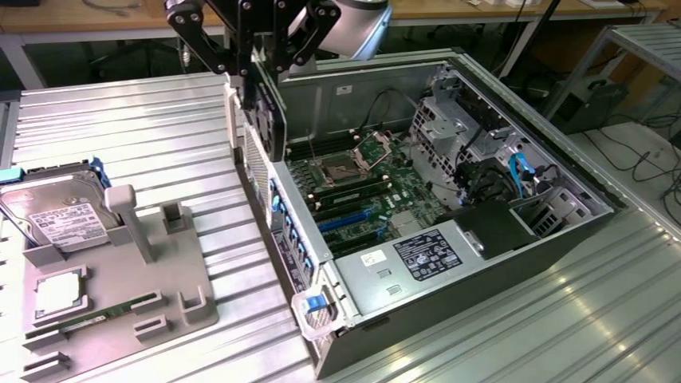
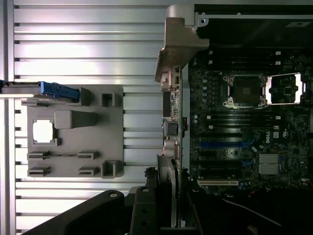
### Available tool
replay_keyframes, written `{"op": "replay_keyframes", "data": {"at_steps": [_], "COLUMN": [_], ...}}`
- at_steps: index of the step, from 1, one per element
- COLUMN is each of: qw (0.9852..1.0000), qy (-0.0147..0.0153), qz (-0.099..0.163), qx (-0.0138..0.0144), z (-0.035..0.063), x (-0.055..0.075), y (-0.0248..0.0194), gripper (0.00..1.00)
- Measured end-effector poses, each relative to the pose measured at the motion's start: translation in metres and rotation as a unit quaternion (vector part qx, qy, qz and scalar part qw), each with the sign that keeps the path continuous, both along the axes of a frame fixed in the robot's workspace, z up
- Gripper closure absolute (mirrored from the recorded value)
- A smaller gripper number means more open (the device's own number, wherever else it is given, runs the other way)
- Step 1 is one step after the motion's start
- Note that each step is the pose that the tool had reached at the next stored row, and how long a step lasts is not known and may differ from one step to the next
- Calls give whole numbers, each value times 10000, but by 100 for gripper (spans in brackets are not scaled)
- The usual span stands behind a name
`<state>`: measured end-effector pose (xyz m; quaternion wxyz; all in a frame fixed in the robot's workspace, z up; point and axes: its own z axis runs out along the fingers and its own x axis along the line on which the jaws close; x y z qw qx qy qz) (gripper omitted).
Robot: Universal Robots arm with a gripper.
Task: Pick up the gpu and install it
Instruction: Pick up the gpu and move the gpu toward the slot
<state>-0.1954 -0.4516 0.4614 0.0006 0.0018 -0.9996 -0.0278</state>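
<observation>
one gripper [image 1: 255, 86] grasps the gpu [image 1: 271, 128], holding it upright above the open computer case [image 1: 511, 311].

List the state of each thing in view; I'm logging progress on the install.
gpu: held on edge in the gripper, above the case's edge, not seated.
computer case: lying flat, side open.
CPU socket: load plate swung open.
hard drive: resting in the grey fixture.
RAM stick: lying in the fixture.

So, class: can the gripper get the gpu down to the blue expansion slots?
Probably yes: the gripper holds the gpu above the open case, and nothing covers the blue slots.
</observation>
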Motion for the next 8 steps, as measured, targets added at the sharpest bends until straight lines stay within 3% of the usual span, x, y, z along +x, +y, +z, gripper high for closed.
{"op": "replay_keyframes", "data": {"at_steps": [8], "qw": [10000], "qy": [0], "qz": [0], "qx": [0], "z": [0], "x": [77], "y": [0], "gripper": [73]}}
